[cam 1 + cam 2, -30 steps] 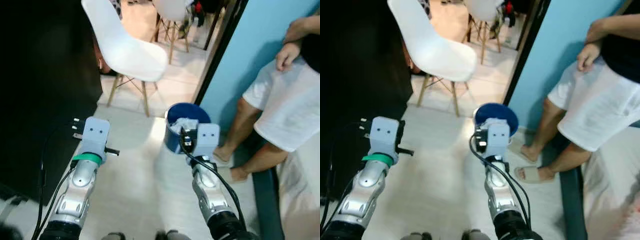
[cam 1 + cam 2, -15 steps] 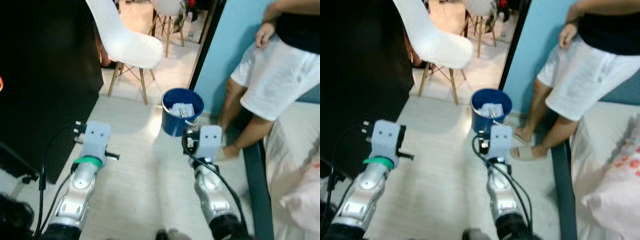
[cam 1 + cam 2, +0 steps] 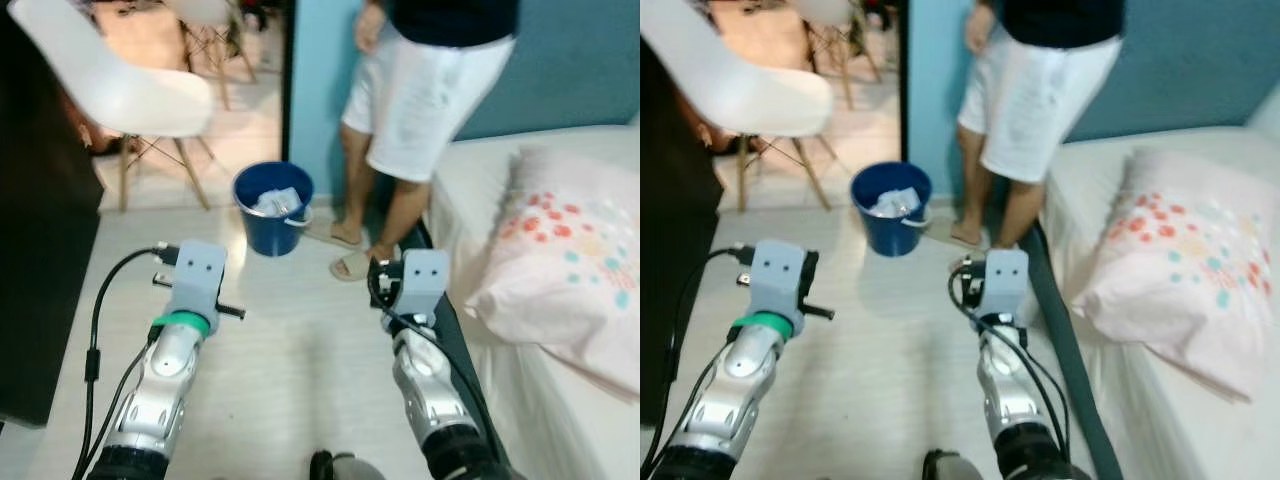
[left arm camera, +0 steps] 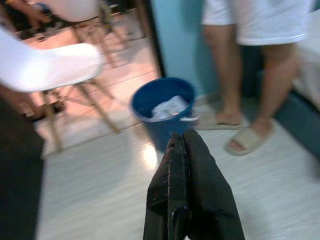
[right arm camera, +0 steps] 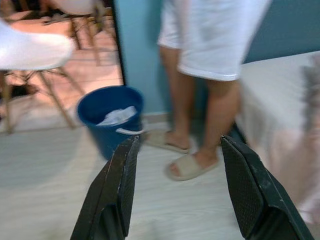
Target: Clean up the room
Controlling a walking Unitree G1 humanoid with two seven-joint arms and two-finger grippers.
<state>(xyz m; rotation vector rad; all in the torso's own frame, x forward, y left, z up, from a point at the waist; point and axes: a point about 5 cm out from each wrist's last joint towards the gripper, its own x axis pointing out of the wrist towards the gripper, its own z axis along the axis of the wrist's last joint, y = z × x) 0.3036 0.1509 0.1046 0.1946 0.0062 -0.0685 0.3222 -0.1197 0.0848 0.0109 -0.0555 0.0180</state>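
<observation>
Far left: white chair (image 3: 120, 85) w/ wooden legs, on pale floor (image 3: 290, 340) beside a dark cabinet (image 3: 40, 250) at the left edge.

Left gripper (image 4: 182, 145) held out over bare floor, near-left; fingers (image 4: 172, 165) pressed together, nothing betw. them.

Blue bucket (image 3: 273, 208) stands upright on floor, far-centre, just beside the blue wall (image 3: 310, 90); crumpled white paper (image 3: 277, 201) inside, up to approx. rim level. Bucket well apart from both grippers.

Person (image 3: 430, 90) in white shorts and beige slippers stands just right of bucket, at foot of bed.

Right gripper (image 5: 180, 170) held out over floor, near-centre, close to bed's dark edge; fingers (image 5: 122, 175) spread wide, holding nothing.

Right: bed (image 3: 530, 380) w/ white sheet; pillow (image 3: 565, 260) w/ red and teal dots lies on it.
</observation>
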